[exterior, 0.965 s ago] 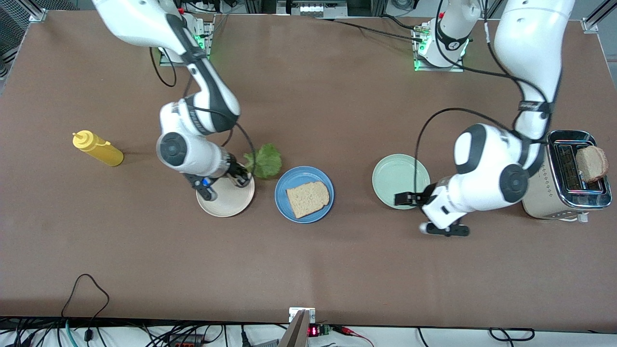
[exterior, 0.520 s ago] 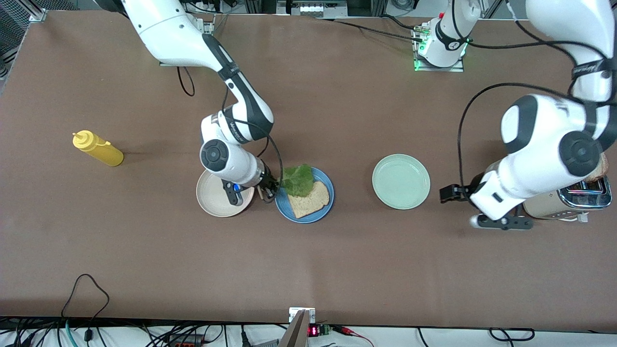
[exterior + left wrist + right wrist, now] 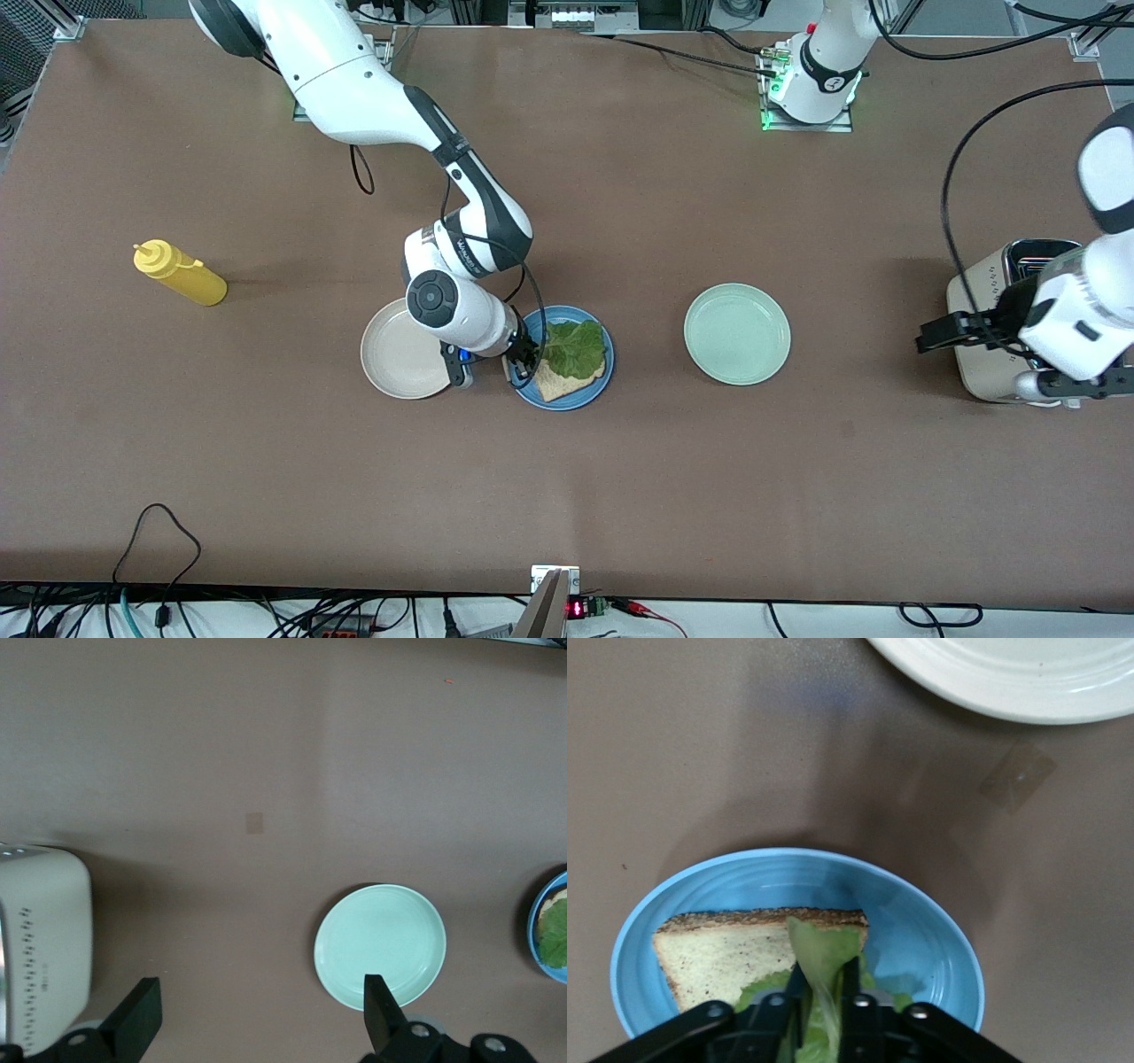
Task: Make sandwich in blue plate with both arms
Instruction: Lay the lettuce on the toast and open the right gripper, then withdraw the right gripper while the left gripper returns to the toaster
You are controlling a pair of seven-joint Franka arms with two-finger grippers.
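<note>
Right pincer [image 3: 523,361]: low over the blue plate [image 3: 599,386], fingers [image 3: 849,979] close together on the lettuce leaf [image 3: 574,346], which already lies across the bread slice [image 3: 556,383]; whether my grip has begun to ease I cannot tell.

Left pincer [image 3: 941,335]: wide apart, holding nothing, hanging beside the toaster [image 3: 983,377] at my left arm's end of the surface [image 3: 567,496].

Sandwich, state: one slice and leaf on the blue plate, which sits between the cream plate [image 3: 394,359] and the mint plate [image 3: 737,333]; top slice not yet placed.

Step in hand, as I judge it: release the leaf flat. Part the fingers fully, then lift straight up, so the ruffled edge is not dragged off the bread.

Also present: yellow squeeze bottle [image 3: 182,274], lying toward my right arm's end.

Not made out: the toaster's slots, covered by my left arm; any second slice.
</note>
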